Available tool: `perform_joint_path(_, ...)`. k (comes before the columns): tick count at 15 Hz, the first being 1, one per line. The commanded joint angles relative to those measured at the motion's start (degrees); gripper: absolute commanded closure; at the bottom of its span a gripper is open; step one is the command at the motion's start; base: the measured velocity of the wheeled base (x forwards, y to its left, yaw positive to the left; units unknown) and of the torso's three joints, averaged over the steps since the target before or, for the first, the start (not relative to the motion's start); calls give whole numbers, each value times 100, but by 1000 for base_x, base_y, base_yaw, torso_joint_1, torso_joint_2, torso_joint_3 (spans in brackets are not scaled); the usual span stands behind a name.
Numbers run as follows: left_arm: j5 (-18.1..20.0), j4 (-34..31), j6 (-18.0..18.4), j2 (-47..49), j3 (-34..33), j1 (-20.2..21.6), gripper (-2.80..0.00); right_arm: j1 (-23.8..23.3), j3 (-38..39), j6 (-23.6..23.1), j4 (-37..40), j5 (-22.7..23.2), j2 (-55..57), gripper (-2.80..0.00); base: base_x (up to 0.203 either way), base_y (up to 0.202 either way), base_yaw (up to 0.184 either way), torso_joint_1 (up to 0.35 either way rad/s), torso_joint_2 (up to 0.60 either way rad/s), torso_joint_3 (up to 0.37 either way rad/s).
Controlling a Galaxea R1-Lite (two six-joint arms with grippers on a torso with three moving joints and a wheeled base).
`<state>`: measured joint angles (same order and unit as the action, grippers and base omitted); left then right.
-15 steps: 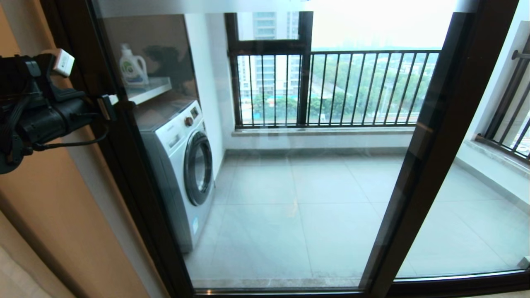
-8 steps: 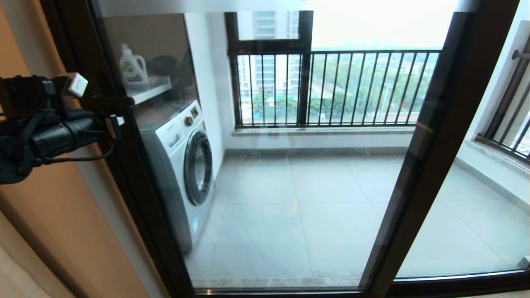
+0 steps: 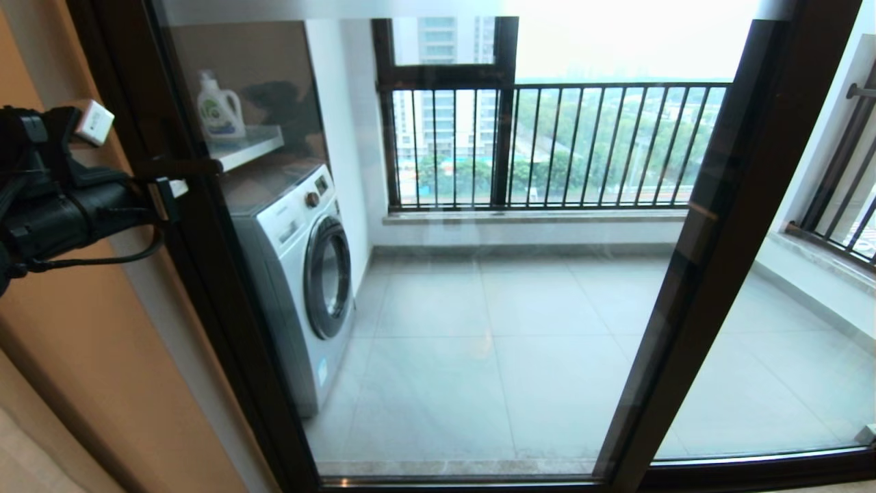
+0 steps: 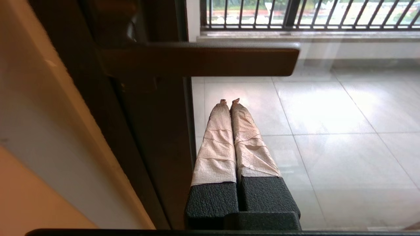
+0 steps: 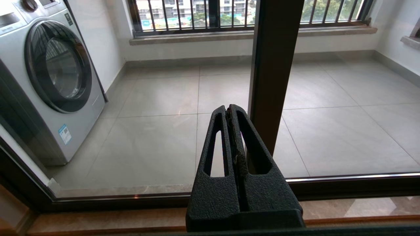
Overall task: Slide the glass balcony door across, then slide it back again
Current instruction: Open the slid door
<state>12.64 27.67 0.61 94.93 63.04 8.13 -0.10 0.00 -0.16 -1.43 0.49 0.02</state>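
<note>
Looking from the head: I see the glass balcony door [image 3: 479, 274] filling my view, its handle [image 3: 179, 166] at the left upright, the left arm [image 3: 61, 198] raised beside it.
Left wrist: my left gripper [image 4: 229, 102] sits just below the handle [image 4: 200, 59], fingers pressed together, holding nothing.
Right wrist: my right gripper [image 5: 228, 109] is closed and empty, near the door's other upright; washing machine [image 5: 49, 75] behind the glass.

**A home, high up in a block of flats**

A washing machine [image 3: 301, 274] stands on a tiled balcony floor [image 3: 493, 356], with a soap bottle [image 3: 220, 109] on a shelf above (laundry corner). Past the railing bars [image 3: 582, 144], other tall buildings show.
</note>
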Motion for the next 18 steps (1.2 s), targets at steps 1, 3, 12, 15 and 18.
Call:
perform_joint_path(1,28,11,109,-682,-250,3,0,1,62,-2,2,4,-11,0,0,0,0,0,0,0)
perform_joint_path(3,36,-37,248,-965,-266,3,0,1,62,-2,-2,4,-11,0,0,0,0,0,0,0)
perform_joint_path(12,-13,-34,232,601,1206,-106,0,1,62,-2,-5,4,-11,0,0,0,0,0,0,0)
perform_joint_path(15,-3,-8,238,842,1222,-119,0,1,62,-2,-7,4,-11,0,0,0,0,0,0,0)
perform_joint_path(18,-33,6,238,1074,1050,-93,0,1,62,-2,2,4,-11,0,0,0,0,0,0,0)
